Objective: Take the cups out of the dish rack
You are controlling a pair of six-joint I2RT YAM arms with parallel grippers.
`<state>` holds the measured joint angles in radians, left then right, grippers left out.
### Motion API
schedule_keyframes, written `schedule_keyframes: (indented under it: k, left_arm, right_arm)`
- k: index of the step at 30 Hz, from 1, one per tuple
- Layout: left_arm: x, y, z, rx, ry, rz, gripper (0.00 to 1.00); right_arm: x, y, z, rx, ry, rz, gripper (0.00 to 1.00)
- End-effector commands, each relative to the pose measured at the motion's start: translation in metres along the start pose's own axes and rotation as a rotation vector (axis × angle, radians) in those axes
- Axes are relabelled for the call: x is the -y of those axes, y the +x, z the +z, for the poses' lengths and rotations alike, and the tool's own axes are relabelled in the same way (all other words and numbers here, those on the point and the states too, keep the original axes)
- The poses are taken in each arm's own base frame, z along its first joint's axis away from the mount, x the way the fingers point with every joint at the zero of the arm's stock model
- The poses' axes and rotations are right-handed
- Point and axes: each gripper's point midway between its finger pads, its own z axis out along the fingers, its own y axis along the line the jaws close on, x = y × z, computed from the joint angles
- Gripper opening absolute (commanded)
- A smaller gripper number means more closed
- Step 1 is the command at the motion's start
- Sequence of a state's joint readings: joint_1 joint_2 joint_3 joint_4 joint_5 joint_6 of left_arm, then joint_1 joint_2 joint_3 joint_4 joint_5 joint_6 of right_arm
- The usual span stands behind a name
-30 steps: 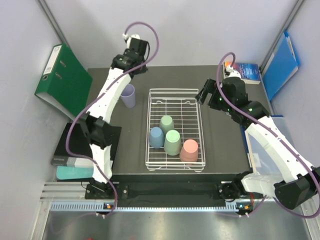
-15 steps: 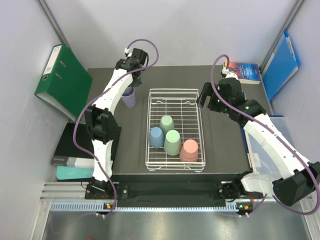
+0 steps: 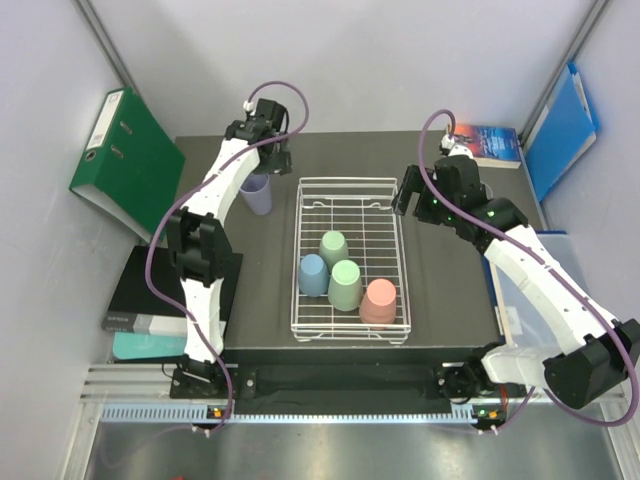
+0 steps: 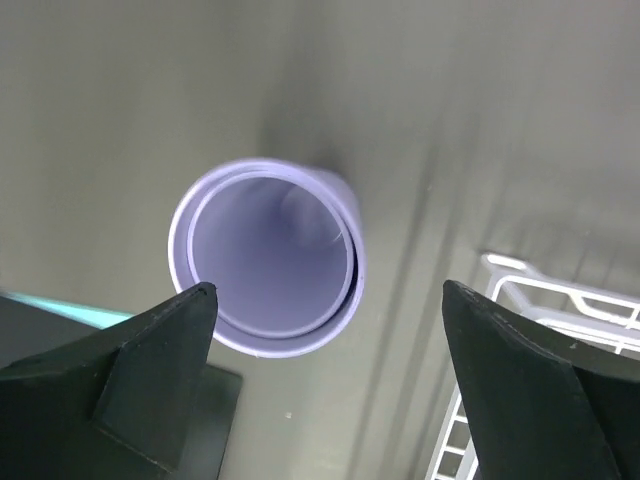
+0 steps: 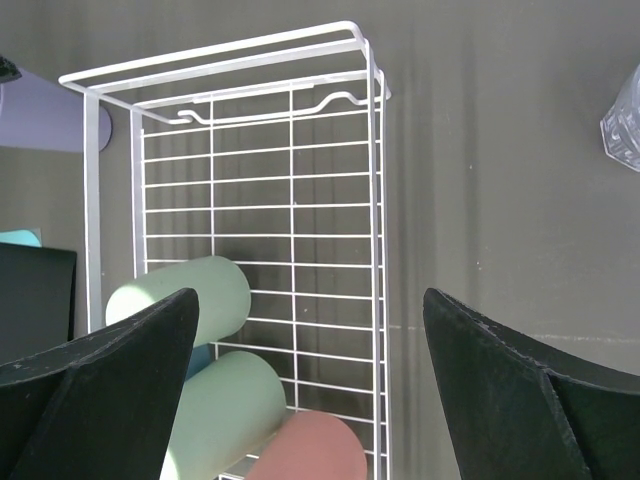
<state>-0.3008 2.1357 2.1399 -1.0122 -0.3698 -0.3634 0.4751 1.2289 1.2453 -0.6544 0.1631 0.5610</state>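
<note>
A lilac cup (image 3: pixel 258 193) stands upright on the dark table, left of the white wire dish rack (image 3: pixel 347 181). My left gripper (image 3: pixel 266 165) hangs open just above it. From the left wrist the cup's mouth (image 4: pixel 265 255) shows, with the open left gripper (image 4: pixel 328 300) clear of the rim. Two mint green cups (image 3: pixel 333 247) (image 3: pixel 345 284), a light blue one (image 3: pixel 313 273) and a salmon pink one (image 3: pixel 378 300) stand upside down in the rack's near half. My right gripper (image 3: pixel 410 190) is open over the rack's far right rim, and it (image 5: pixel 310 300) holds nothing.
A clear glass (image 5: pixel 622 120) stands on the table right of the rack (image 5: pixel 372 150). A green binder (image 3: pixel 125 160) leans at the left wall, above a black book (image 3: pixel 140 290). A blue folder (image 3: pixel 560 125) and a book (image 3: pixel 495 143) sit at the back right.
My left jaws have opened and the lilac cup now stands free on the table. The left wrist has swung down over it. The right gripper has stayed nearly in place.
</note>
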Motion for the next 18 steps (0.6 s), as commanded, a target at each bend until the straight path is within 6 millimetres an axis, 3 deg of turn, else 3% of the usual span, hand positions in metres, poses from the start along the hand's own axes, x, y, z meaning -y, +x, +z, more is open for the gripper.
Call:
schedule_keyframes:
  k: [1,4,5,7,8,9,12,13,15,16,18]
  left_arm:
    - [0.004,-0.043,-0.032,0.163,0.067,-0.063,0.99]
    - [0.003,-0.061,-0.049,0.248,0.093,-0.107,0.99]
    - [-0.002,-0.071,-0.067,0.296,0.100,-0.138,0.99]
    - [-0.004,-0.081,-0.080,0.366,0.119,-0.187,0.99]
    - [-0.009,-0.093,-0.110,0.434,0.157,-0.233,0.99]
    - [-0.008,-0.086,-0.112,0.440,0.170,-0.236,0.99]
    - [-0.001,-0.093,-0.167,0.584,0.267,-0.321,0.99]
    - [0.002,-0.093,-0.198,0.634,0.330,-0.349,0.99]
    - [0.014,-0.079,-0.203,0.657,0.380,-0.397,0.99]
    - [0.025,-0.069,-0.226,0.681,0.426,-0.400,0.99]
    - [0.041,-0.043,-0.225,0.644,0.437,-0.354,0.99]
  right_arm:
    - [-0.009,-0.012,-0.002,0.043,-0.032,-0.001,0.92]
    - [-0.010,-0.016,-0.004,0.057,-0.038,-0.014,0.93]
    - [-0.012,-0.019,-0.006,0.070,-0.049,-0.029,0.93]
    - [-0.015,-0.024,-0.011,0.092,-0.065,-0.048,0.94]
    - [-0.015,-0.027,-0.013,0.106,-0.064,-0.071,0.95]
    - [-0.017,-0.030,-0.016,0.119,-0.064,-0.083,0.94]
    - [-0.022,-0.030,-0.021,0.141,-0.030,-0.163,0.92]
    - [-0.032,-0.023,-0.024,0.142,-0.035,-0.194,0.91]
    - [-0.039,-0.023,-0.030,0.192,-0.032,-0.233,0.89]
    - [-0.047,-0.012,-0.031,0.190,-0.051,-0.252,0.88]
    - [-0.058,0.001,-0.035,0.148,-0.104,-0.276,0.87]
